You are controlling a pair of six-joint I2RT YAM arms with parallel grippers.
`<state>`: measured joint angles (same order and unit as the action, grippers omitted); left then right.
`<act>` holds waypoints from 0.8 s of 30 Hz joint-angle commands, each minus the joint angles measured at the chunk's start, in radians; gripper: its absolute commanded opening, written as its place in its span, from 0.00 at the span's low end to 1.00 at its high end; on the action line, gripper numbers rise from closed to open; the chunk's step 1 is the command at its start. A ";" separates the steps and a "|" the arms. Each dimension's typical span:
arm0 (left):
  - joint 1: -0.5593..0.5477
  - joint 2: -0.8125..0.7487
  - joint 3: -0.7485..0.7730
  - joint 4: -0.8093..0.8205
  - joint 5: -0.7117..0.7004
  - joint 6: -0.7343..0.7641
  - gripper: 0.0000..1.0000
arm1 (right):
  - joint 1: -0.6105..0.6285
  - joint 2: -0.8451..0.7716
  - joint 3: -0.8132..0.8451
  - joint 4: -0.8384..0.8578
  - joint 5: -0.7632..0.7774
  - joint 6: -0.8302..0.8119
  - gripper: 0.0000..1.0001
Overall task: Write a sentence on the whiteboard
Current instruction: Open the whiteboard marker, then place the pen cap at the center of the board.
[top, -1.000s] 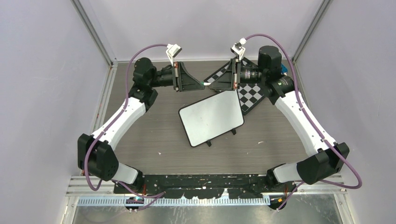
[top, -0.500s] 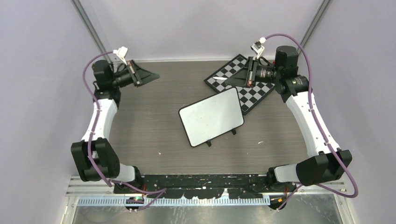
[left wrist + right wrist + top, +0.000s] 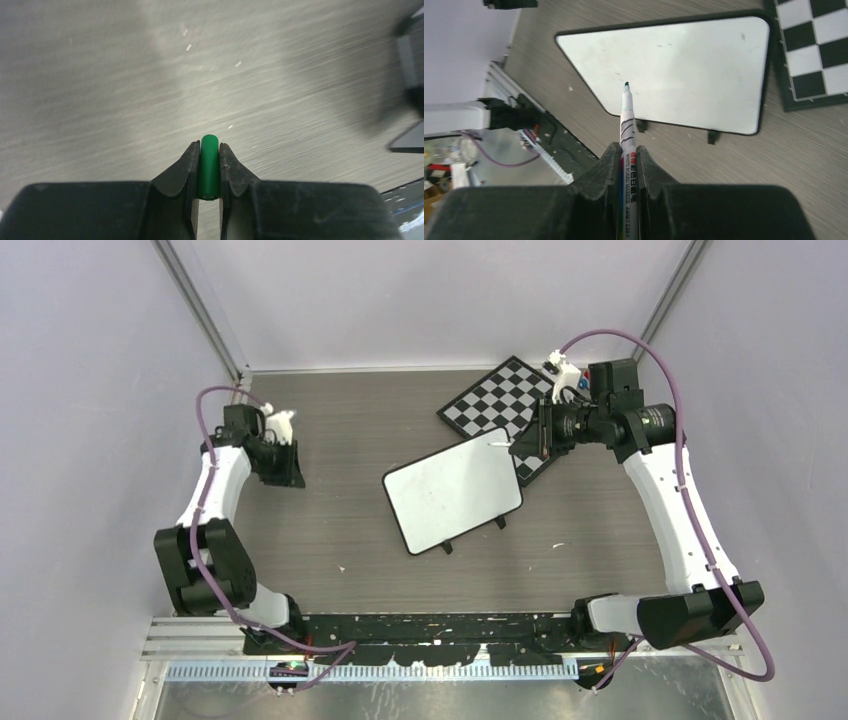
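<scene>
The whiteboard [image 3: 452, 490] lies tilted in the middle of the table, and it also fills the upper part of the right wrist view [image 3: 684, 65]. Its surface is blank apart from a few tiny specks; no sentence shows on it. My right gripper [image 3: 522, 443] is shut on an uncapped white marker [image 3: 628, 120] with a green tip, held above the board's far right corner. My left gripper [image 3: 288, 472] hangs over the table's left side, shut on the green marker cap [image 3: 210, 165].
A black-and-white chessboard [image 3: 510, 405] lies at the back right, partly under the whiteboard's far corner; it also shows in the right wrist view [image 3: 809, 45]. The whiteboard's two black feet [image 3: 447, 548] stick out at its near edge. Cage walls stand on both sides.
The two grippers, close together over the back of the table a second ago, have parted. The left arm swung left and down with the cap; the right drew back right with the marker.
</scene>
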<state>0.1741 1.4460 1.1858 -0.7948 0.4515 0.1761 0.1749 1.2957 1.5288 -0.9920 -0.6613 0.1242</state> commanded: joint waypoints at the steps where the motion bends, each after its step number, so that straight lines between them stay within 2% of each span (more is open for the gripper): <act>1: -0.004 0.072 -0.060 -0.055 -0.224 0.161 0.00 | 0.002 0.021 0.042 -0.097 0.171 -0.119 0.00; 4: -0.019 0.136 -0.078 -0.046 -0.267 0.181 0.00 | 0.002 0.032 0.046 -0.091 0.224 -0.096 0.00; 11: -0.068 0.239 -0.120 0.028 -0.372 0.208 0.00 | 0.002 -0.034 -0.032 0.048 0.426 0.007 0.00; 15: -0.105 0.279 -0.124 0.045 -0.417 0.215 0.00 | 0.003 -0.027 -0.016 0.051 0.459 -0.017 0.00; 20: -0.141 0.312 -0.134 0.048 -0.436 0.218 0.06 | 0.016 0.014 0.014 0.046 0.504 -0.047 0.00; 24: -0.166 0.318 -0.157 0.043 -0.444 0.225 0.11 | 0.015 0.021 -0.005 0.088 0.450 -0.125 0.00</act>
<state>0.0311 1.7355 1.0615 -0.7837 0.0135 0.3782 0.1841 1.3125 1.4990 -0.9794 -0.1963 0.0826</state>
